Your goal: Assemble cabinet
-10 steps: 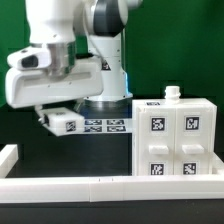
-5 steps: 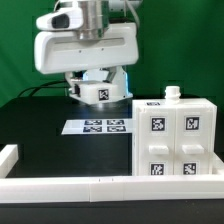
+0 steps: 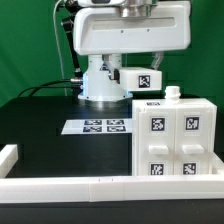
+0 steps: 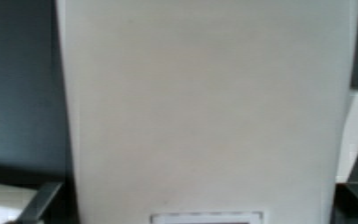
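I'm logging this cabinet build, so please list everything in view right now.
cabinet: one, white, tagged front, on the table at the exterior view's right
small knob: one, white, on the cabinet's top
tagged part: one, white, in the air, higher than the cabinet's top
marker board: one, white, flat on the table
rail: one, white, along the table's near edge
table: one, black
arm: one, white, behind the marker board
hand: one, mostly in plain view, shut on the tagged part

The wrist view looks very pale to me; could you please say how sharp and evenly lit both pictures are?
Wrist view: soft and low-contrast, the held panel filling it up close; exterior view: evenly lit, the cabinet tags clear, no glare.
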`<state>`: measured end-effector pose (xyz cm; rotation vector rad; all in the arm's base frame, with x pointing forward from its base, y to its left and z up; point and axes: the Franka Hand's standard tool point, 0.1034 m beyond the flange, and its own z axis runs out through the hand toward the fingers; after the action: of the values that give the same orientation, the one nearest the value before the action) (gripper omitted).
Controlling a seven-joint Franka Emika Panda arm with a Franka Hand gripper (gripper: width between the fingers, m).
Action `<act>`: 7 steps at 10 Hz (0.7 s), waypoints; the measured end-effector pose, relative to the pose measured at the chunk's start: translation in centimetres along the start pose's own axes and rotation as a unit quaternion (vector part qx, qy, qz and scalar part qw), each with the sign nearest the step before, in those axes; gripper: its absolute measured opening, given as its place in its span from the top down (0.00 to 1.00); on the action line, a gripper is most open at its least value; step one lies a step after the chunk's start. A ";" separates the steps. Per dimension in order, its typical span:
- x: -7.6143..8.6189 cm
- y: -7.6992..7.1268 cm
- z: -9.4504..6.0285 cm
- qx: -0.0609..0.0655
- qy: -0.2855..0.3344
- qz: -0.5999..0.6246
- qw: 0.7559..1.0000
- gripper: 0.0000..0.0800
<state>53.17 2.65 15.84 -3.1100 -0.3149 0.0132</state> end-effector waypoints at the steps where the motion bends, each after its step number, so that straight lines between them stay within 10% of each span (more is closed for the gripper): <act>1: -0.2 0.1 0.1 0.000 -0.001 0.001 1.000 0.30; 7: 1.5 -1.3 -2.0 0.003 0.000 0.004 1.000 0.30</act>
<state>54.39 4.20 17.85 -3.1048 -0.3009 0.0131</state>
